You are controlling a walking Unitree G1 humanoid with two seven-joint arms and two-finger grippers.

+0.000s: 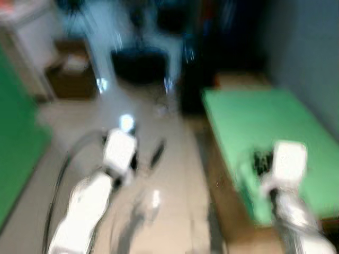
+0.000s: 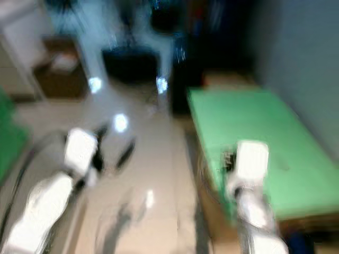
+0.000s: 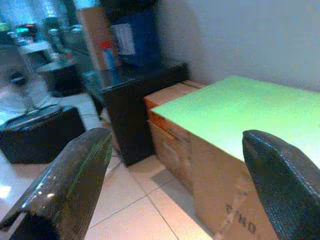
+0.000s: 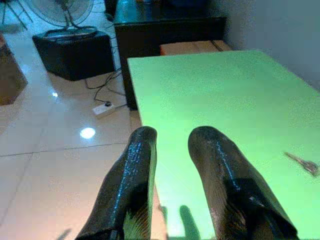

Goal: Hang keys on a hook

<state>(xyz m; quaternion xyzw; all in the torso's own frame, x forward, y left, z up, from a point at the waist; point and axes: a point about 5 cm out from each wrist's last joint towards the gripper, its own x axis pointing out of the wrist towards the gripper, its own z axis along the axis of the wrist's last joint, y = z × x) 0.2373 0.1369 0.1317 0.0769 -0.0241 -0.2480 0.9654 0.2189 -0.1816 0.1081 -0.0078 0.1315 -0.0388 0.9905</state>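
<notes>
The keys lie flat on the green surface, at about three o'clock of the right claw, which hovers empty, slightly spread, ready to reach. The left claw is spread wide over the floor.

The left gripper hangs over the floor beside the green table, fingers spread wide. The right gripper hovers above that table's near edge, fingers slightly apart.

A bright green surface sits on brown cardboard boxes by a plain grey wall, with a shiny pale tile floor, a black cabinet, and a fan farther back.
</notes>
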